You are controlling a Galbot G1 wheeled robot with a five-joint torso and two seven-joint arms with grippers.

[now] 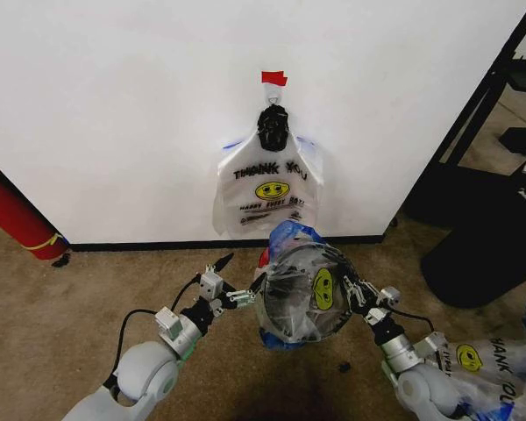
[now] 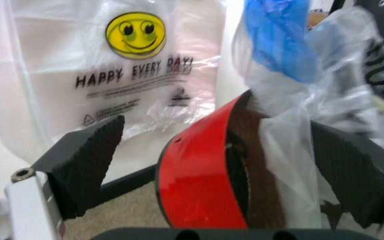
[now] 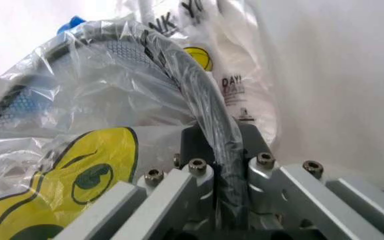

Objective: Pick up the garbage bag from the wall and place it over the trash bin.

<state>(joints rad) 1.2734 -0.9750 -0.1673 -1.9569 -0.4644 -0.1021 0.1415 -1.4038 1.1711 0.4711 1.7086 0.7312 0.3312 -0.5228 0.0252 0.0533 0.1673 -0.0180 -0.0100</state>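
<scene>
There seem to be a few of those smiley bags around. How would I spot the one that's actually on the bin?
Start at the white wall, where bags hang from a black hook under red tape. Just below, held up off the carpet, is the trash bin, between the left gripper and right gripper. The garbage bag you want is stretched over its rim; the others hang flat on the wall or lie crumpled by the right arm.

Brown carpet (image 1: 61,316); black baseboard (image 1: 158,245); black stand (image 1: 491,132) at right.

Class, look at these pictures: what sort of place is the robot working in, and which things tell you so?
Probably an office or lab corner indoors: a plain white wall with a black baseboard, brown carpet, and a black metal stand on the right.
</scene>
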